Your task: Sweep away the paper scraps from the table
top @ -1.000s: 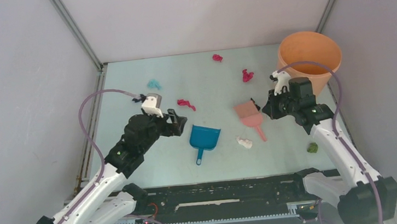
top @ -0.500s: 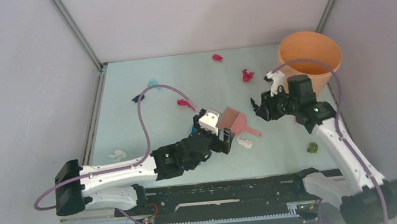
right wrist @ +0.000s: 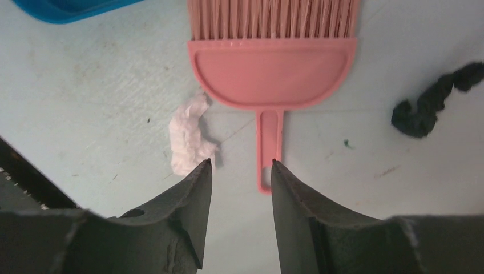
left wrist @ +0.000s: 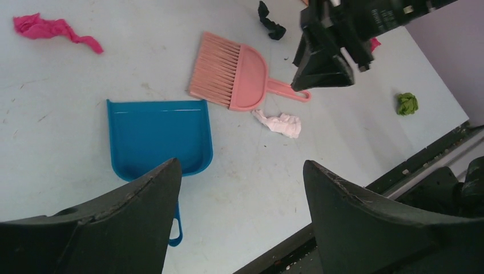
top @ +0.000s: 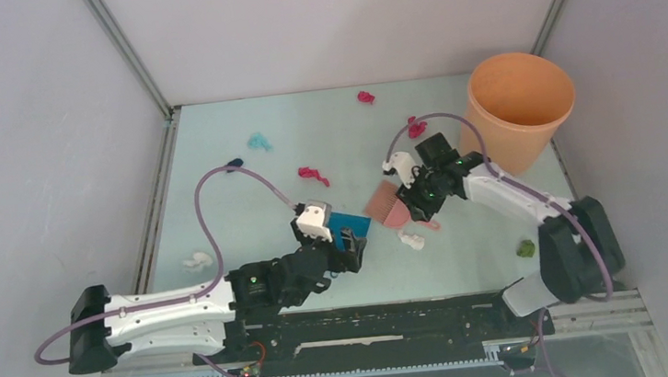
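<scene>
Tool pick-up is in hand, I judge: the right gripper (right wrist: 240,162) hangs over the brush (right wrist: 273,74) handle, jaws parted and empty, the left gripper (left wrist: 242,165) wide open above the dustpan (left wrist: 157,137). Next the right should drop and close on that thin handle — a white scrap (right wrist: 188,140) lies just beside it, other scraps (left wrist: 54,28) scattered over the table (left wrist: 57,114). No readable writing.
</scene>
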{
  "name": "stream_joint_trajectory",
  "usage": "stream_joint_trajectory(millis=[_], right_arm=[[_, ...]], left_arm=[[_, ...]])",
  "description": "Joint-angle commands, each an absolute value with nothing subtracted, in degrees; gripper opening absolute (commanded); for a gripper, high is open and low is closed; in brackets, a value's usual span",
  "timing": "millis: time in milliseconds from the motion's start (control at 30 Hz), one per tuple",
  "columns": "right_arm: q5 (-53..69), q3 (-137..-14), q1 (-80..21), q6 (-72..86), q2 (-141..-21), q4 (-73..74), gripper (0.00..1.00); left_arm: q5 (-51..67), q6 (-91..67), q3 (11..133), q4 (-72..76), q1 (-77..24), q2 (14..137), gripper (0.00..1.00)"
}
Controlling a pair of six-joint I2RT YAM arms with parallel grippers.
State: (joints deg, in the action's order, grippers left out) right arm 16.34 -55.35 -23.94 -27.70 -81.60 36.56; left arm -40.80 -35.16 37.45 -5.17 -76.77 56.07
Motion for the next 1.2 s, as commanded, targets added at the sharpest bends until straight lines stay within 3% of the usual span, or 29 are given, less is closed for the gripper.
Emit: stream_joint_trajectory(millis=[0, 300, 600, 1100, 1167], right_arm=[[12.5, -63.2, -26.5, -29.1, -89.1, 31.3, 0.50], [14.3, -78.7, -28.6, -26.2, -106.4, 32.7, 0.65], [16.2, -80.2, -33.1, -23.7, -106.4, 39.1, 0.56], [4.2, -76.1, -40.4, -20.8, -112.1, 36.9, 0.47], [2.9, -76.2, -40.8, -20.4, -113.7, 36.4, 0.43]], left_arm=[[-45.6, -40.9, 36.7, -8.4, -77.1, 51.8, 0.85], [-47.1, -45.1, 34.1, -12.7, -77.1, 43.0, 0.84], [-49.4, -45.7, 32.2, -15.2, -77.1, 37.5, 0.84], [-49.4, -45.9, 31.9, -15.3, -77.1, 37.2, 0.84], [-49.5, -45.7, 31.8, -15.2, -77.1, 36.9, 0.84]])
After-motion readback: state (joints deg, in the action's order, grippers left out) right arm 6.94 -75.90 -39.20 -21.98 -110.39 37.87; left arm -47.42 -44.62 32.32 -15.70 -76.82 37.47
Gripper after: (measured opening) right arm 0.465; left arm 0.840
